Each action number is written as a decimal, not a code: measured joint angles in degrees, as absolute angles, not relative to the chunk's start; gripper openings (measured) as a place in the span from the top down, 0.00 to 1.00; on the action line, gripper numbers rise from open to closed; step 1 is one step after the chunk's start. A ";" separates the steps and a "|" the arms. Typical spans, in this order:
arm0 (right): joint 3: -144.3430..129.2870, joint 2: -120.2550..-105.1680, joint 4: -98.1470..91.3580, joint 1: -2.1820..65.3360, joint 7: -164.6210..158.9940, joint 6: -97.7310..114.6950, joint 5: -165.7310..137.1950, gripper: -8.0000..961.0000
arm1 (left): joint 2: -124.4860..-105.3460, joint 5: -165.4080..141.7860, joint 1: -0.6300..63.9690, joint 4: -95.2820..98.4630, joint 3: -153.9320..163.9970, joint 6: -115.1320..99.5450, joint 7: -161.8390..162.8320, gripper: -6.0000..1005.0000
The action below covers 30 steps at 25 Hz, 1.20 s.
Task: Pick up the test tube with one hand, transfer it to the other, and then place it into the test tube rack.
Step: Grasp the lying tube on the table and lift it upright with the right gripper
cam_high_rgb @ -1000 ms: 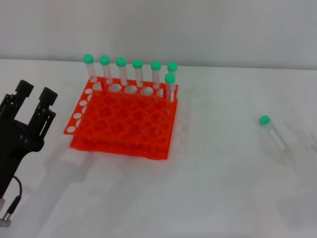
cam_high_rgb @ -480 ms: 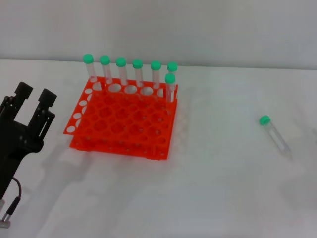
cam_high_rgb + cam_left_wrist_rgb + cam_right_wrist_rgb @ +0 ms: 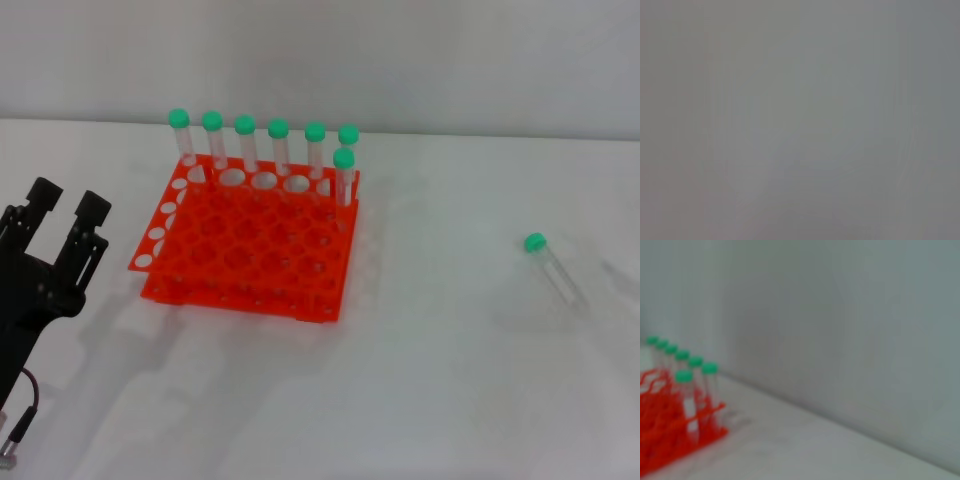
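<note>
this is looking like a laboratory bench. an orange test tube rack [image 3: 245,243] is standing on a plain white table [image 3: 420,380], and it is holding seven capped tubes [image 3: 279,146] along its far side. a bare pale wall [image 3: 400,60] is closing the scene behind it.

On the white tabletop [image 3: 420,380], the orange test tube rack [image 3: 250,245] stands left of centre, holding seven green-capped tubes [image 3: 279,145] upright along its far side. A lone test tube [image 3: 553,267] lies flat well to the right, cap pointing away. The left pincer [image 3: 67,207] hovers beside the rack's left edge, fingers apart and empty.
</note>
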<state>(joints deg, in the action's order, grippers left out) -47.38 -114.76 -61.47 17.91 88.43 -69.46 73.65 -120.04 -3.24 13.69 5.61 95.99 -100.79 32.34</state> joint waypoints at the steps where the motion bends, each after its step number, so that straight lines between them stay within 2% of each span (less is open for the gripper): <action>1: -49.23 -114.75 -65.21 17.99 84.41 -69.79 70.16 0.11 | -120.02 -3.24 13.77 5.61 96.06 -100.45 32.18 0.41; 12: -71.86 -115.01 -86.94 21.34 46.51 -72.00 37.40 0.11 | -119.97 -3.35 13.86 5.63 96.31 -95.80 28.89 0.42; 17: -76.26 -115.24 -84.79 25.37 38.91 -72.46 31.59 0.11 | -119.97 -3.27 14.20 5.63 96.32 -92.15 28.49 0.42; 25: -78.56 -115.27 -71.48 34.54 36.20 -72.56 30.50 0.11 | -119.97 -3.35 14.74 5.70 96.33 -89.87 25.29 0.42; 30: -78.60 -115.32 -65.51 38.46 36.08 -71.63 28.49 0.28 | -119.97 -3.25 15.03 5.82 96.33 -89.58 25.07 0.43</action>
